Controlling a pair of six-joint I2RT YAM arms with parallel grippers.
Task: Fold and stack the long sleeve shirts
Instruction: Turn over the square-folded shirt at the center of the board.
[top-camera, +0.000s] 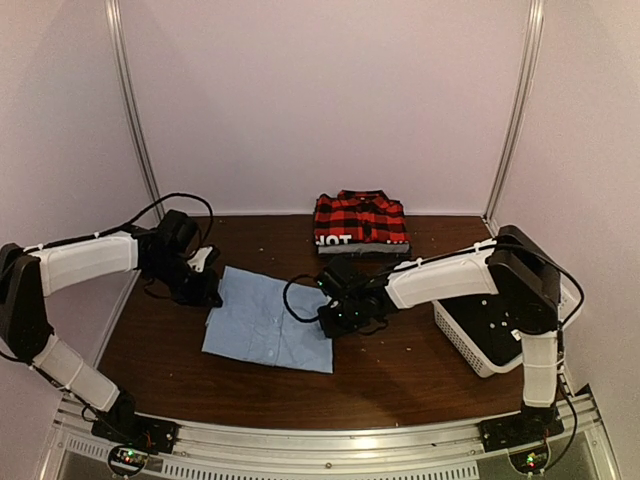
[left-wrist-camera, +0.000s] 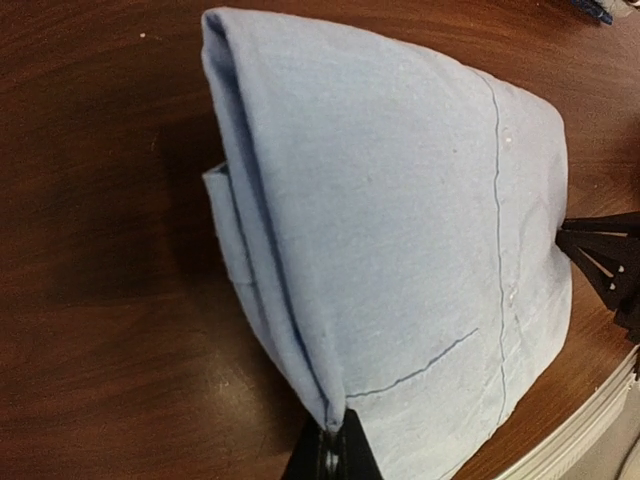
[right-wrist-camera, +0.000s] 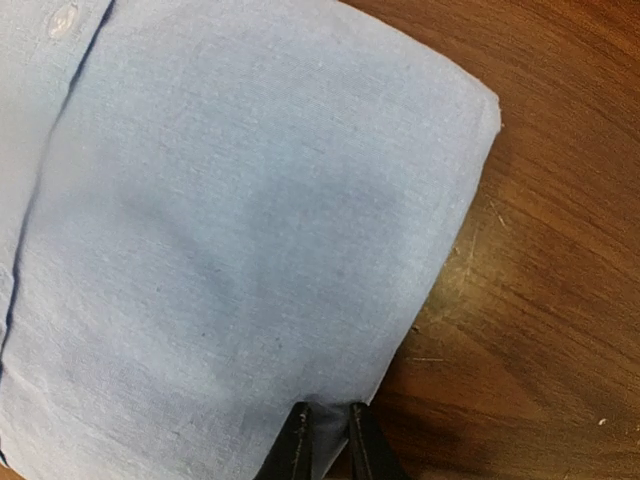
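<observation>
The light blue shirt (top-camera: 270, 325) lies folded in the middle of the table. In the left wrist view the blue shirt (left-wrist-camera: 400, 230) fills about half the frame, and my left gripper (left-wrist-camera: 335, 435) is shut on its folded edge. In the top view that left gripper (top-camera: 213, 290) sits at the shirt's left edge. My right gripper (top-camera: 330, 318) is at the shirt's right edge. In the right wrist view the blue cloth (right-wrist-camera: 230, 230) runs in between the right gripper's (right-wrist-camera: 328, 430) narrow-set fingers. The red-and-black plaid shirt (top-camera: 360, 218) lies folded at the back of the table.
A white mesh basket (top-camera: 470, 345) stands at the right edge of the table, under the right arm. A grey folded item with white lettering (top-camera: 335, 241) lies under the plaid shirt. Dark wood table (top-camera: 400, 370) shows in front of the blue shirt.
</observation>
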